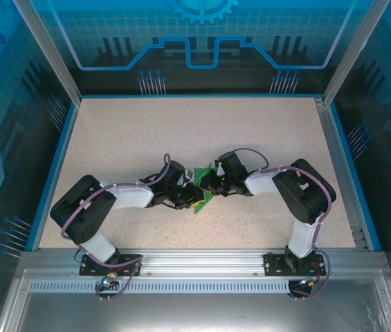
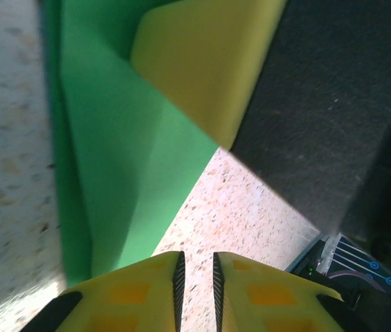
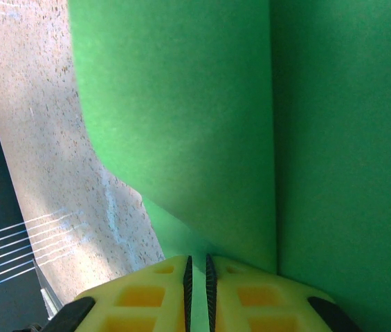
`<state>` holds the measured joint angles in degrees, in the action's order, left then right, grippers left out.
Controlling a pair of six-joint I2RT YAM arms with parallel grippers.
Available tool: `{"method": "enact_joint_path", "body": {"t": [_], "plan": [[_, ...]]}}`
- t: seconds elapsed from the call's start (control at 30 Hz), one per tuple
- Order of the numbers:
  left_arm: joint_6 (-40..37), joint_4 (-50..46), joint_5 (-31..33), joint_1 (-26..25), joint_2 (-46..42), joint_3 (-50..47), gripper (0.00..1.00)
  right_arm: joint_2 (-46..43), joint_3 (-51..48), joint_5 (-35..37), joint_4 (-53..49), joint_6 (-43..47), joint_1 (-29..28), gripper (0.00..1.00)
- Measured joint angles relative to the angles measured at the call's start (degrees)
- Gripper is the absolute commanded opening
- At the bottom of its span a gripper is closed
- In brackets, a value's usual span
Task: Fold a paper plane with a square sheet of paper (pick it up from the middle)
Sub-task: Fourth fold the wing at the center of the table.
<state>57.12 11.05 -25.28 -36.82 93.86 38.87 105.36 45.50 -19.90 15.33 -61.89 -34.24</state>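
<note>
- I am seeing the square sheet of paper (image 1: 204, 203), already partly folded, lying on the bench (image 1: 181, 131) between the two arms. Its long axis is running roughly away from the bases.
- The right gripper (image 3: 197, 259) is part open over it: green is showing in the slit between its jaws, and a crease is running straight ahead from them.
- The left gripper (image 2: 195, 259) is sitting nearly closed on nothing, bare bench showing through its slit. The paper is lying beside and ahead of it.
- I am judging the right arm better placed for the coming crease.
</note>
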Motion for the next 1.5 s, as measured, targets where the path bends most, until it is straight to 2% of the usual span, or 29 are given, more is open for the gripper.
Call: {"method": "enact_joint_path", "body": {"t": [0.17,0.27,0.5,1.03,1.33,1.5], "plan": [[-0.07,-1.44,1.55,-0.22,2.19,0.85,0.18,-0.02,0.11,-0.04,-0.15,0.07,0.04,0.18],[-0.2,-3.19,3.08,-0.22,3.78,0.85,0.13,-0.02,0.33,-0.11,-0.52,0.48,0.04,0.18],[-0.46,-2.29,3.26,-0.37,3.98,0.28,0.07,-0.02,2.03,-0.33,-3.89,3.3,0.26,0.18],[-3.52,-1.51,3.43,-0.59,3.96,-0.02,0.05,-4.31,4.52,-1.14,-15.78,13.27,2.71,0.18],[-3.56,-1.51,3.43,-0.59,3.96,-0.02,0.03,-11.3,2.75,-1.2,-16.37,15.82,4.68,0.12],[-3.65,-1.53,3.41,-0.59,3.96,-0.02,0.02,-10.8,2.25,-3.06,-15.28,16.13,4.5,0.1]]}}
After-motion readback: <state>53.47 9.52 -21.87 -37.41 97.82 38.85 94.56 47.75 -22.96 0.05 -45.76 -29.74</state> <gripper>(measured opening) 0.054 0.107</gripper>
